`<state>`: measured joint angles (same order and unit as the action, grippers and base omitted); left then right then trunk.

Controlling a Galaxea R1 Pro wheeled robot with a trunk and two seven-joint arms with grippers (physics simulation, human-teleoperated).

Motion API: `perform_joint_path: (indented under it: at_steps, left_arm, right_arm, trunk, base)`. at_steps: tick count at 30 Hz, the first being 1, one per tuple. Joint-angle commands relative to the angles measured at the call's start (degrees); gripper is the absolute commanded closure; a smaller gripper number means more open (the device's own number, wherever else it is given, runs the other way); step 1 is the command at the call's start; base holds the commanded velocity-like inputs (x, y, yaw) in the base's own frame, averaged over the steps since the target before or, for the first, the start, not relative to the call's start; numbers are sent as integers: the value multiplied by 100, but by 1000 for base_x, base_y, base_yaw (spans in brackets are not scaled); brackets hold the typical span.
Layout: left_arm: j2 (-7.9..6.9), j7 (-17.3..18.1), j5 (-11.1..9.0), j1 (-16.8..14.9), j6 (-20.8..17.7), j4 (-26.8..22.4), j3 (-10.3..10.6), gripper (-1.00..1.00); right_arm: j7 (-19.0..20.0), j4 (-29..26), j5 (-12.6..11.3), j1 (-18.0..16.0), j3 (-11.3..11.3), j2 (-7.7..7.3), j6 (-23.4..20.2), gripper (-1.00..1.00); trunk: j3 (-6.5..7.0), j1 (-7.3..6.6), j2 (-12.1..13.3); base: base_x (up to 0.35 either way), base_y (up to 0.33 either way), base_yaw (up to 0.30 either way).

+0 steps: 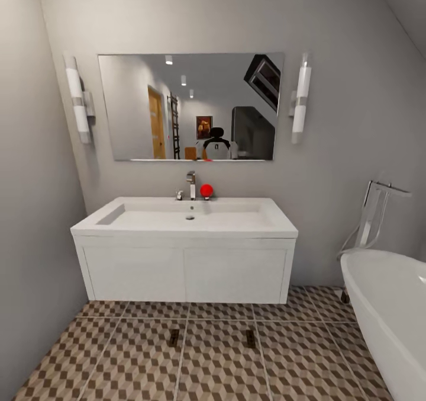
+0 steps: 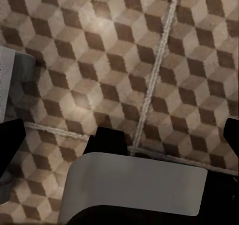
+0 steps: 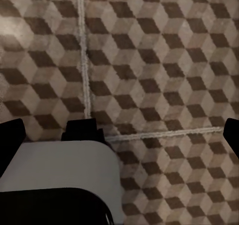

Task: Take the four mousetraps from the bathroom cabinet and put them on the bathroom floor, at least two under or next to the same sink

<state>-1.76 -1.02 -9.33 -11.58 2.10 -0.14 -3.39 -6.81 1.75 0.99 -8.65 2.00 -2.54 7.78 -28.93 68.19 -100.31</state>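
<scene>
The white wall-hung sink [image 1: 184, 253] with a chrome tap [image 1: 191, 185] fills the middle of the head view. On the cube-patterned bathroom floor [image 1: 219, 371] just in front of it lie two mousetraps, one to the left [image 1: 173, 337] and one to the right [image 1: 251, 338], both small, flat and dark brown. My left gripper [image 2: 119, 135] hangs open over bare tiles, its dark fingertips [image 2: 11, 140] wide apart with nothing between them. Over tiles too, my right gripper [image 3: 119, 135] is open and holds nothing. The cabinet is in view under the sink.
A white oval bathtub [image 1: 390, 318] with a chrome standing tap [image 1: 373, 217] stands at the right. Grey walls close in on the left and behind the sink. A mirror [image 1: 189, 108] hangs above, and a red ball [image 1: 206, 190] sits by the tap.
</scene>
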Motion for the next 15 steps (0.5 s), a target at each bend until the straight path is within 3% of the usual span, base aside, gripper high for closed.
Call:
perform_joint_path:
  at_steps: [1, 15]
  left_arm:
    - [1, -4, -34, -3, 20, 6, -31, -100]
    - [6, -4, -104, 1, 27, 6, -31, -100]
  right_arm:
    - [-7, 19, 12, -7, 20, 2, 37, -100]
    - [4, 19, 12, -6, 20, 3, 32, -100]
  trunk:
    - [12, -23, 38]
    - [264, -331, 600]
  base:
    - [0, 0, 0]
    - [0, 0, 0]
